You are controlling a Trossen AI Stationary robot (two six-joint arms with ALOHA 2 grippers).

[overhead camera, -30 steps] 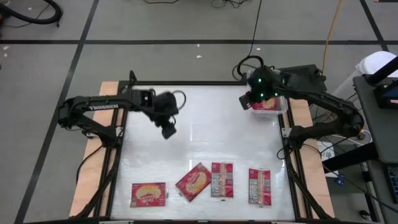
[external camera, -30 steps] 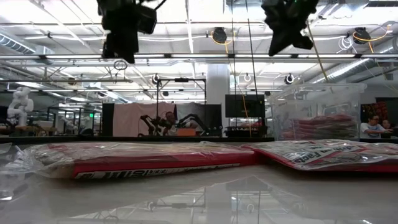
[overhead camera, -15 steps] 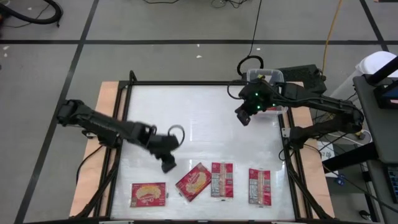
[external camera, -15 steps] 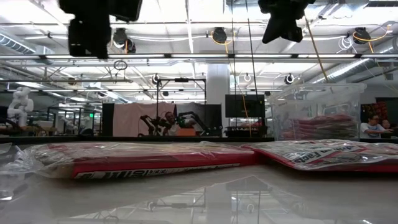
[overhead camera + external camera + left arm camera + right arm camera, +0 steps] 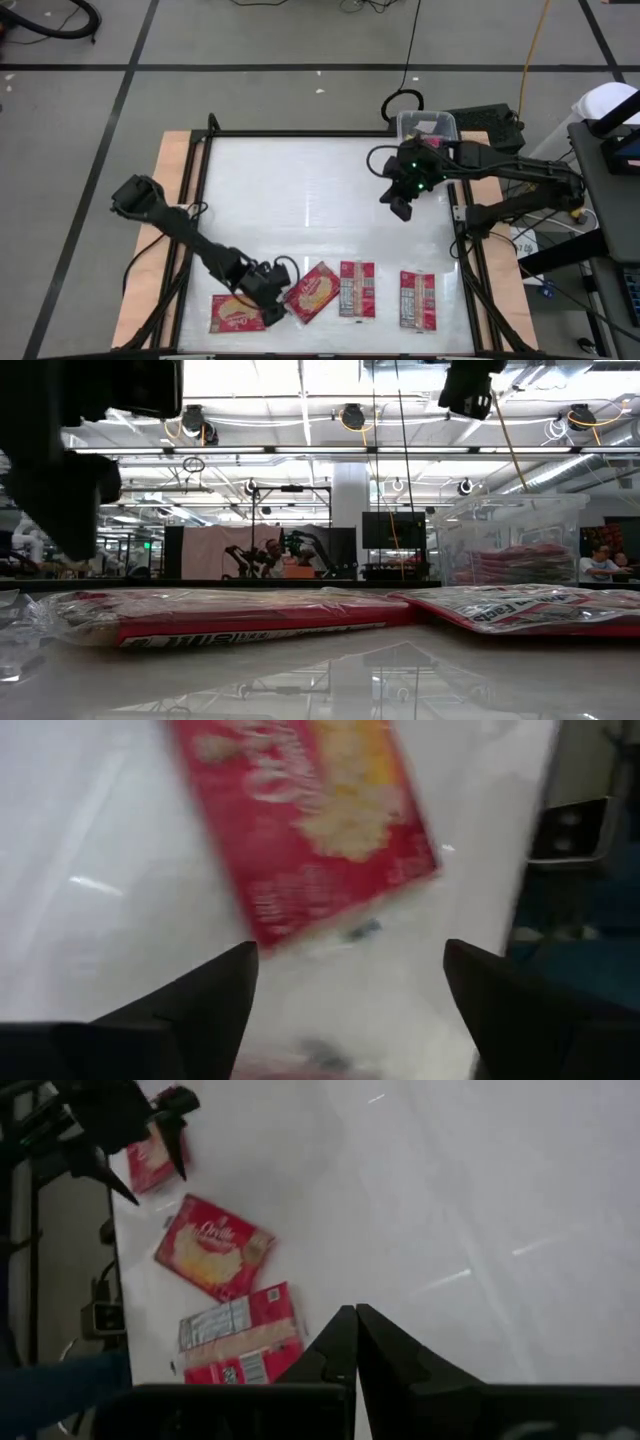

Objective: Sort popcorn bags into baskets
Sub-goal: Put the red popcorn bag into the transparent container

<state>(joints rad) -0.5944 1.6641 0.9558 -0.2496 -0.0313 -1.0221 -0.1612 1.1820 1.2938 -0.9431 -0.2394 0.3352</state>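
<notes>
L gripper (image 5: 268,309) was low over the front edge of the table (image 5: 300,190), jaws spread wide w/ nothing between them, set at the gap between the two leftmost bags. In the left wrist view the fingers (image 5: 190,1010) framed a red bag (image 5: 320,810) w/ popcorn face up, just ahead and not yet touched. Prob. lined up that way to take a bag by its edge.

Four bags lay along the front edge, flat, single layer, so each could be reached from above. Leftmost bag (image 5: 237,312) sat picture up near the front left corner. Next bag (image 5: 312,291) lay tilted, picture up. Third bag (image 5: 357,289) showed its grey panel, just beside the tilted one. Fourth bag (image 5: 417,298) stood apart toward the front right corner.

R gripper (image 5: 401,207) hung over the table nr the right edge, fingers (image 5: 345,1345) pressed together, empty. Clear basket (image 5: 428,124) sat at the back right corner w/ red bags stacked inside, close to that arm for short drops.
</notes>
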